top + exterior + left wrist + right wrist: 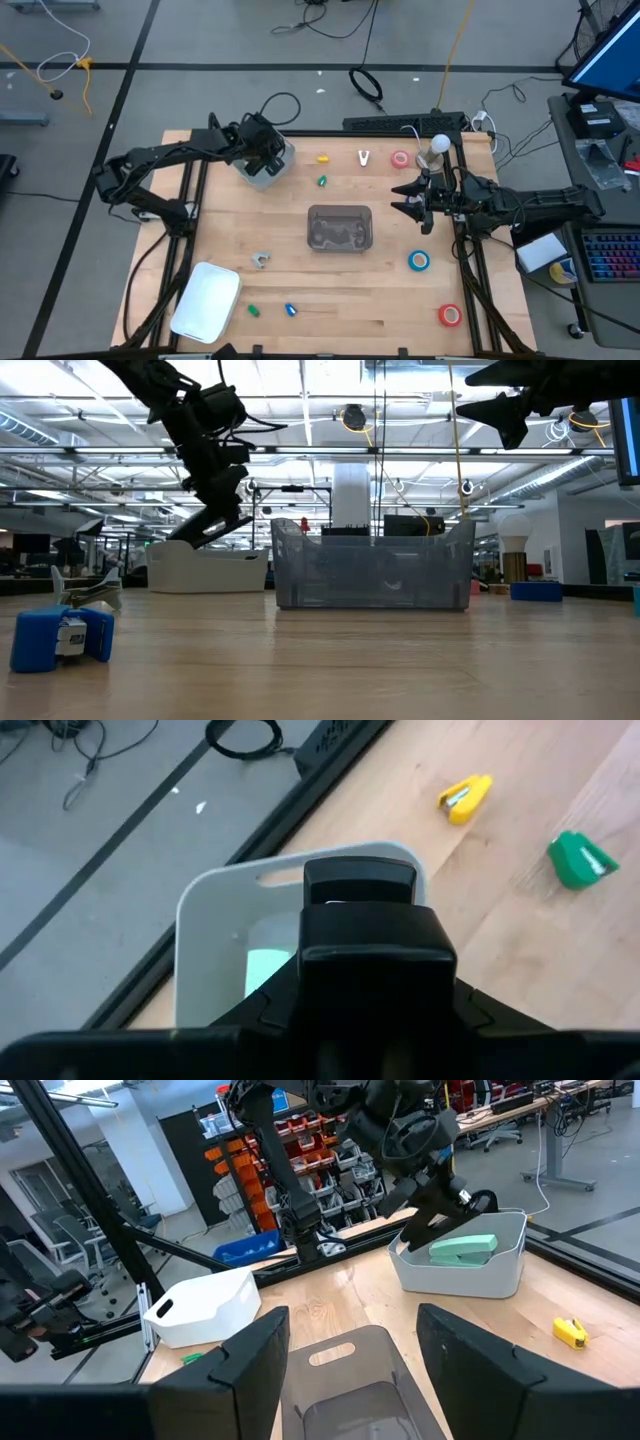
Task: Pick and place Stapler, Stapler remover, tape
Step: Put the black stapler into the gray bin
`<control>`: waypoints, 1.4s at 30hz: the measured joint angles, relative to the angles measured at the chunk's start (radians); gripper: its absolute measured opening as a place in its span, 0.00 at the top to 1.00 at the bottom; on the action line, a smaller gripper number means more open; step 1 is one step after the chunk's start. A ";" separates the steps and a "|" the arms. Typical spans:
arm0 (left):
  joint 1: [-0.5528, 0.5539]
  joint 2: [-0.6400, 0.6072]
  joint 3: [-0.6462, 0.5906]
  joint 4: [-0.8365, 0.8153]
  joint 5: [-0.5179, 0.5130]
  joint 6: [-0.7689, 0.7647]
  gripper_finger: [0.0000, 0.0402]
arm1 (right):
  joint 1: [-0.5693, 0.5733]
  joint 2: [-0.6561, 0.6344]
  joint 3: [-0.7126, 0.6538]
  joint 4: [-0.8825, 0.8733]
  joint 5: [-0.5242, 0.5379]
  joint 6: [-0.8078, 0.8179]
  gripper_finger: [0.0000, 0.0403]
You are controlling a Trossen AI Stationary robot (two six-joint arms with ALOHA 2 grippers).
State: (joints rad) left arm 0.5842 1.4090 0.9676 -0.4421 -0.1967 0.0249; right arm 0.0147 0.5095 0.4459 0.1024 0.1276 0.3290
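Yellow piece [466, 798] beside white bin [215, 910]

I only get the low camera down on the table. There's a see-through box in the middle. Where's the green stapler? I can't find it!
Observer: The stapler lies in a white bin at the top left of the table in the high view, with the left gripper right at it.
Operator: Is the other arm holding something?
Observer: No. The right gripper hangs with its jaws open and empty, just right of the see-through box.
Operator: Is there any tape out there?
Observer: Yes, down the table's right side: a red tape roll, a blue tape roll and a second red tape roll.
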 joint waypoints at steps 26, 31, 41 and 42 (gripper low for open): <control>0.001 0.137 -0.046 0.052 0.013 -0.004 0.70 | 0.000 0.000 0.000 -0.001 -0.002 0.007 0.47; 0.001 0.178 -0.042 0.057 0.010 -0.001 0.70 | 0.000 0.000 0.000 -0.001 -0.002 0.007 0.47; 0.001 0.202 -0.045 0.104 -0.022 -0.003 0.56 | 0.000 0.000 0.000 -0.001 -0.002 0.016 0.48; 0.001 0.202 -0.045 0.103 -0.022 -0.003 0.55 | 0.000 0.000 0.000 -0.001 -0.002 0.018 0.47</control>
State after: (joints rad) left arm 0.5850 1.6108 0.9230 -0.3389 -0.2188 0.0219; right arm 0.0147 0.5098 0.4461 0.1013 0.1253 0.3473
